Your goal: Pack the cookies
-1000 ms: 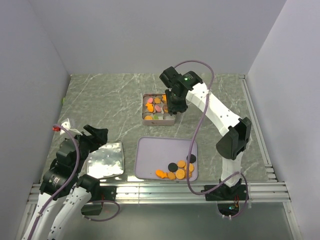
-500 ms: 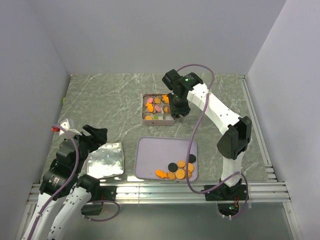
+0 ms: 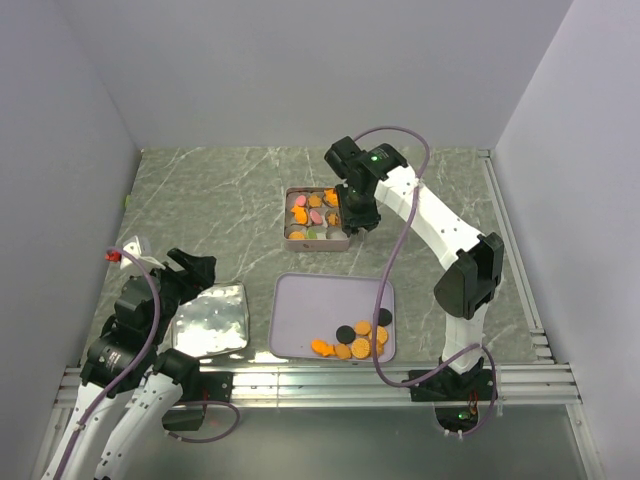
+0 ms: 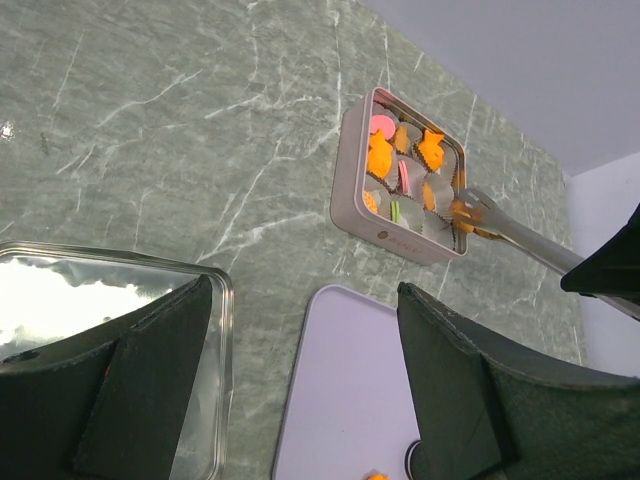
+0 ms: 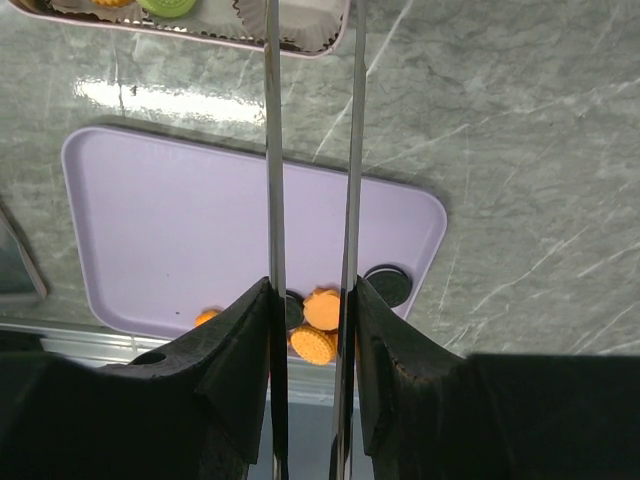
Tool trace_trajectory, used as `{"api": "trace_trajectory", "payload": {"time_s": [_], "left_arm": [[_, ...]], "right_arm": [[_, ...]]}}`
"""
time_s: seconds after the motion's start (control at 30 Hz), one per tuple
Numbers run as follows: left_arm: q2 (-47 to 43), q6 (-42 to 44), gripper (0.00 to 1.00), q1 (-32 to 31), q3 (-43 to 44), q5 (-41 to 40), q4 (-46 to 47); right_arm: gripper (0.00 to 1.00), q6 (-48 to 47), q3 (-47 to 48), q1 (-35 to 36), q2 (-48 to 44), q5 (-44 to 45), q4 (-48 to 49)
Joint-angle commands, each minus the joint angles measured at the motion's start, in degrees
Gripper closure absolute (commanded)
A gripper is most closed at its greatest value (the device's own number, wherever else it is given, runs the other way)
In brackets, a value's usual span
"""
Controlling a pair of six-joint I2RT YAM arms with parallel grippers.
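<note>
- We see the right gripper [image 5: 308, 330] clamped on a pair of metal tongs [image 5: 272, 150]; in its wrist view the two blades run close together, and the upper frame edge cuts off their tips.
- In the left wrist view the tong tips sit at the right edge of the square tin [image 4: 350, 190]; they seem to pinch one orange piece, but it is too small for us to be sure.
- Some of the cookies [image 3: 355, 338] lie heaped in the near right corner of the lavender tray [image 3: 320, 305], by the near edge of the tabletop [image 3: 200, 200]; the rest lie in the tin, mid-tabletop; from above, the arm hides the tin's right side.
- The left gripper [image 4: 305, 288] hangs with jaws wide apart and empty over a shiny lid [image 3: 212, 320] near the near left corner; its fingers block part of the lid and tray from us.
</note>
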Motion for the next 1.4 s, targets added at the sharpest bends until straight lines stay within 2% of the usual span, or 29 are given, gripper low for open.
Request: {"api": "trace_trajectory", "payload": {"time_s": [0.0, 0.4, 0.73, 1.1, 1.37], "left_arm": [[0.2, 0.1, 0.19, -0.2, 2.2, -0.1, 0.6], [0.1, -0.1, 0.19, -0.2, 2.2, -0.2, 0.6], [-0.4, -0.5, 0.19, -0.3, 2.3, -0.5, 0.1], [-0.4, -0.6, 0.19, -0.8, 2.2, -0.6, 0.0], [-0.3, -0.3, 0.19, -0.9, 2.2, -0.5, 0.2]], "right_arm": [[0.60, -0.7, 1.2, 0.8, -3.3, -0.2, -1.4], [0.60, 0.0, 0.5, 2.3, -4.6, -0.1, -1.2], [0.60, 0.0, -3.9, 2.3, -4.9, 1.0, 0.7], [0.46, 0.3, -4.1, 2.3, -4.5, 2.3, 1.2], [0.44, 0.5, 0.2, 0.9, -4.1, 6.9, -0.4]]}}
